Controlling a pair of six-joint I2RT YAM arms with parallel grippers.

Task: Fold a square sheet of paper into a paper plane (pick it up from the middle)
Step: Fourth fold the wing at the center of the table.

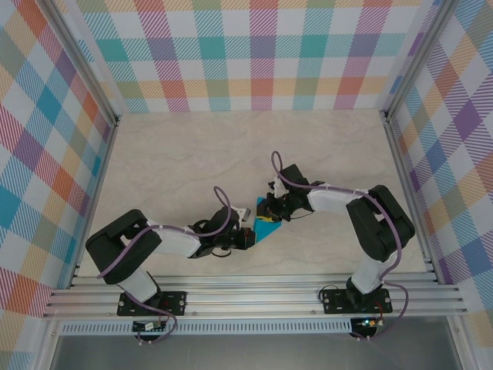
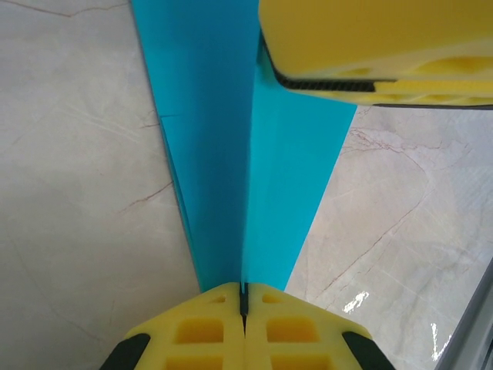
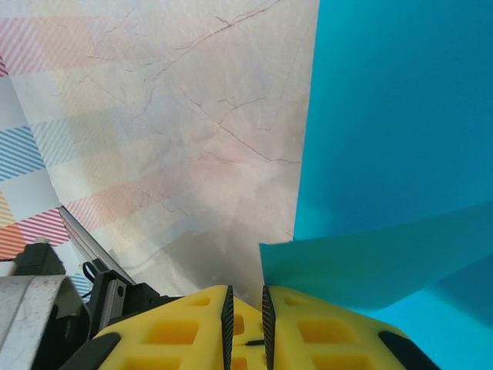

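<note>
Beige marble-look table (image 1: pixel 192 154), pastel plaid walls (image 1: pixel 262 54) on three sides, and your two arms meet near the middle of it. On your left, the left tool (image 1: pixel 248 235) is pinched right down on the teal paper (image 1: pixel 269 225). From the left wrist view you can see the yellow fingers (image 2: pixel 208 331) pressed together on the narrow end of the sheet (image 2: pixel 223 154), right where a centre crease runs into them. The paper is folded into a long wedge that widens away from that tool and lies on the table between both arms. Over on your right, the right tool (image 1: pixel 275 208) sits at the paper's far end, one yellow finger (image 2: pixel 377 38) over it. Its jaws stand a narrow slit apart (image 3: pixel 245 297), nothing visible between them, and a raised paper flap (image 3: pixel 370 262) is just beside them.
</note>
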